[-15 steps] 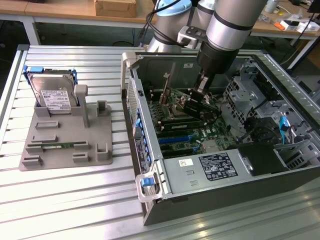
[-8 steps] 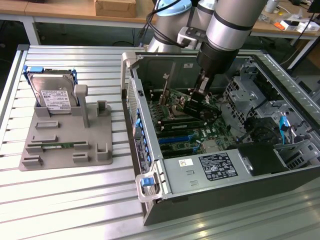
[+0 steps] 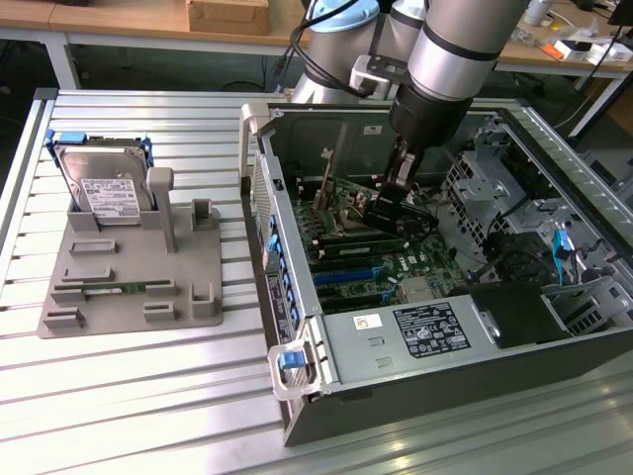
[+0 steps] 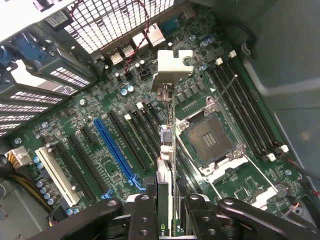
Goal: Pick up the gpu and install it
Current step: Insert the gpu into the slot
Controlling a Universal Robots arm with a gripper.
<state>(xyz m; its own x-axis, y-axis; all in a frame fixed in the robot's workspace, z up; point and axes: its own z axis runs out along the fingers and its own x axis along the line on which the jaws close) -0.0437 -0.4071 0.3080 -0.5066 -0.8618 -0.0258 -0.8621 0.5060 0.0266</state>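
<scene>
The gpu [image 4: 169,150], a slim dark card seen edge-on with its silver end bracket [image 4: 172,67] at the far end, sits between my gripper's [image 4: 169,220] black fingers [image 4: 145,215]. My gripper is shut on it. The card hangs above the motherboard [image 4: 100,165], over the black slots between the blue slot [image 4: 116,150] and the CPU socket [image 4: 210,137]. In the exterior view my gripper [image 3: 396,193] reaches down into the open computer case [image 3: 297,297] with the gpu [image 3: 381,208] just above the board. Whether the card touches a slot, I cannot tell.
A silver hard drive [image 3: 104,188] stands in a grey fixture [image 3: 129,267] on the slatted table at the exterior view's left, and a green memory stick [image 3: 124,288] lies in it. Drive cages [image 3: 495,178] and the power supply [image 3: 435,332] line the case.
</scene>
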